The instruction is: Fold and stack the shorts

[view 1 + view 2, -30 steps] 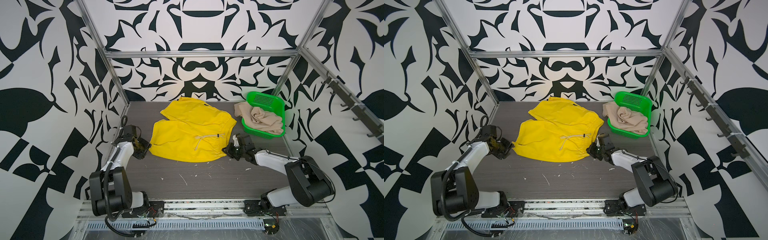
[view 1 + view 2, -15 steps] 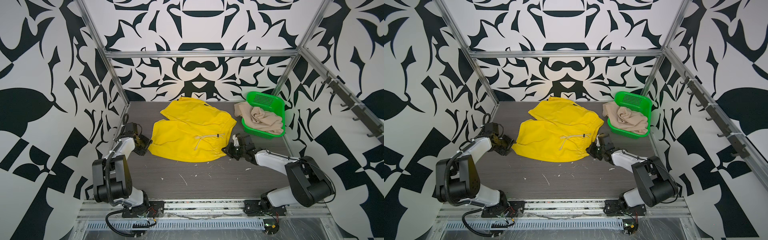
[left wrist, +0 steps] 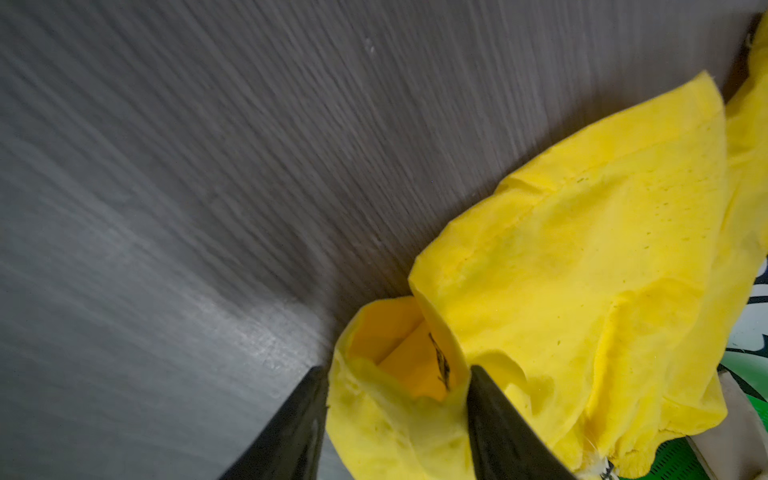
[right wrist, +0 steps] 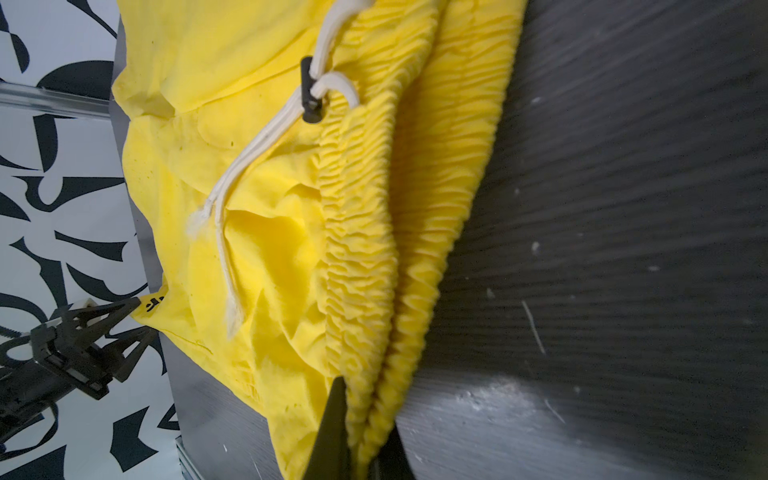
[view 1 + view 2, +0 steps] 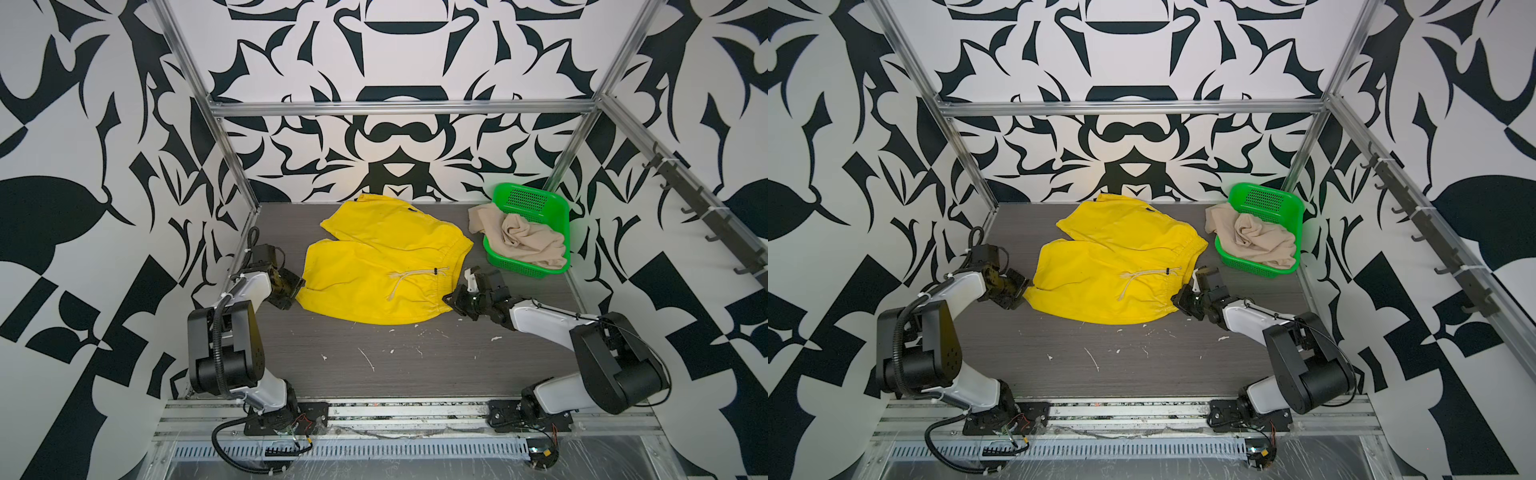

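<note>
Since both top views match, one pass covers them: yellow shorts (image 5: 382,266) (image 5: 1113,266) spread flat mid-table (image 5: 415,361), waistband toward the right arm, legs toward the left arm and the back wall. Beige shorts (image 5: 523,241) sit crumpled in the green basket (image 5: 528,199) at back right, one corner hanging over its rim, close beside the right gripper, well apart from the left arm only. Left gripper (image 5: 297,286) is at the near leg's outer corner. Right gripper (image 5: 451,300) is at the near end of the waistband.

Left wrist: left gripper (image 3: 395,370) jaws roughly half apart, one finger each side of the leg hem. Cloth sits loose between them, the hem gaping like a tube, not squeezed flat.

Right wrist: right gripper (image 4: 365,407) clamped tight on the gathered waistband (image 4: 361,249). White drawstring (image 4: 257,158) with black toggle (image 4: 309,91) trails across the front. Left gripper (image 4: 143,313) shows across the shorts, tips apart at a tagged corner.
</note>
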`<state>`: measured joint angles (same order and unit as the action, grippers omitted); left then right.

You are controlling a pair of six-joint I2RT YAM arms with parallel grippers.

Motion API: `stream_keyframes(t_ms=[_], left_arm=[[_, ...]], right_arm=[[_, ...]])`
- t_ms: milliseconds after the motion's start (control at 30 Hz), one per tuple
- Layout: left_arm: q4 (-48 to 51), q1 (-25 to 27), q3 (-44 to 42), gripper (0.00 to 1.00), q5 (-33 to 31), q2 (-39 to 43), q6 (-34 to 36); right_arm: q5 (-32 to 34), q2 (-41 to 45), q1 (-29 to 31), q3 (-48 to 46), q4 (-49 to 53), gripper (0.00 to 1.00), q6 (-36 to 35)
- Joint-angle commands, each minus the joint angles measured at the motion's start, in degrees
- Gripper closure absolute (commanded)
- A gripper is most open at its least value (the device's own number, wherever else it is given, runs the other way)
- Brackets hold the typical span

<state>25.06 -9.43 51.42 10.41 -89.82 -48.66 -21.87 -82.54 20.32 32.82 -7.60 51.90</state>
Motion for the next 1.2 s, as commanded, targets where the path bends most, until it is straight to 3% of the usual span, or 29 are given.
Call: stream_keyframes(t_ms=[0,133,300,400,700,867,967,1167], left_arm=[[0.07,-0.28,1.32,0.47,-0.14,-1.31,-0.34],[0.31,-0.27,1.2,0.59,-0.16,-1.48,-0.24],[2.57,-0.27,0.9,0.88,-1.77,1.15,0.69],[5.94,-0.29,2.15,0.97,-3.91,5.06,2.13],[14.24,-0.24,13.74,0.97,-18.7,18.41,13.24],[17.76,-0.31,18.41,0.95,-20.63,18.63,17.57],[19.05,-0.24,15.87,0.94,-19.86,19.77,17.58],[16.7,-0.3,0.79,0.94,-17.35,25.45,13.99]], right_arm=[[-1.03,0.53,-0.08,-0.3,-1.89,1.0,-0.83],[-1.07,0.67,-0.08,-0.44,-1.86,1.0,-0.83],[-1.14,1.37,-0.08,-0.43,-1.7,1.0,-0.64],[-1.66,2.5,-0.18,0.65,-0.66,1.0,-1.05],[-0.93,5.09,-1.37,17.94,13.67,1.0,-10.84],[-2.54,2.35,-2.56,25.31,17.01,1.0,-13.01],[-3.98,2.73,-2.56,23.63,17.62,1.0,-11.56],[-5.92,7.5,-2.47,8.71,15.07,1.0,-7.12]])
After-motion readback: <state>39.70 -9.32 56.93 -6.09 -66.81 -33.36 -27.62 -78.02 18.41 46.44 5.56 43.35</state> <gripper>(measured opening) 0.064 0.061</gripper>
